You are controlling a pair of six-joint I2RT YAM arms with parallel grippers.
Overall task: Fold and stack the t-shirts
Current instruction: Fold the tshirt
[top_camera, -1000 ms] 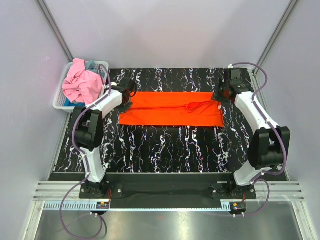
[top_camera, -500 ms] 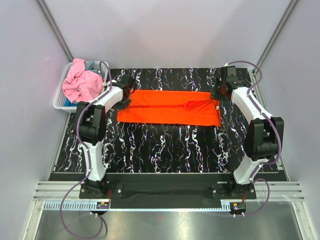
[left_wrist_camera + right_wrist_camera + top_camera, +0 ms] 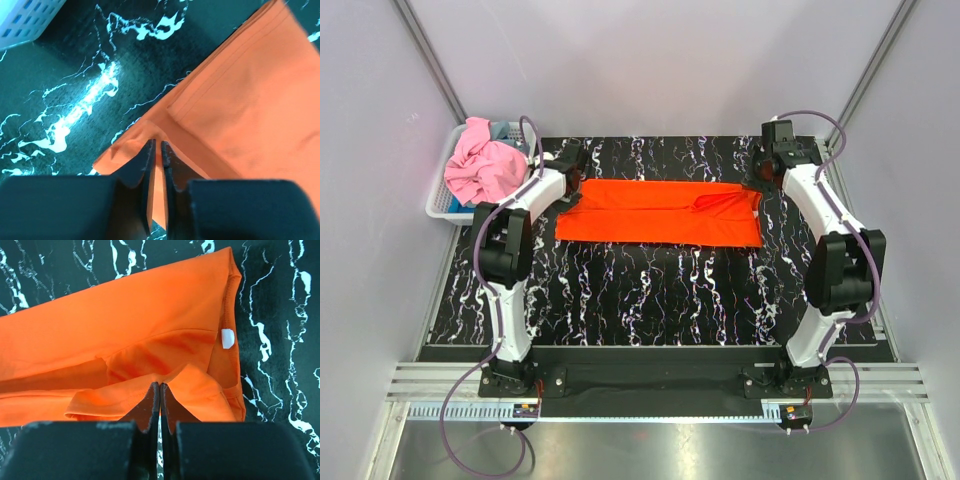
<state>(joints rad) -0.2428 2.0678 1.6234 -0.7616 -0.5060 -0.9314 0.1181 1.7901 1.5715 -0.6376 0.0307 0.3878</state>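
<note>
Orange t-shirt pinched, left tool, right tool

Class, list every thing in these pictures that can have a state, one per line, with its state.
orange t-shirt, folded into a long strip on the table, pinched at both ends
pink t-shirt, crumpled, unfolded, in the basket
blue-grey t-shirt, in the basket, mostly hidden under the pink one
basket, upright, holding two shirts
left gripper, shut on the orange t-shirt's corner
right gripper, shut on a fold of the orange t-shirt
</note>
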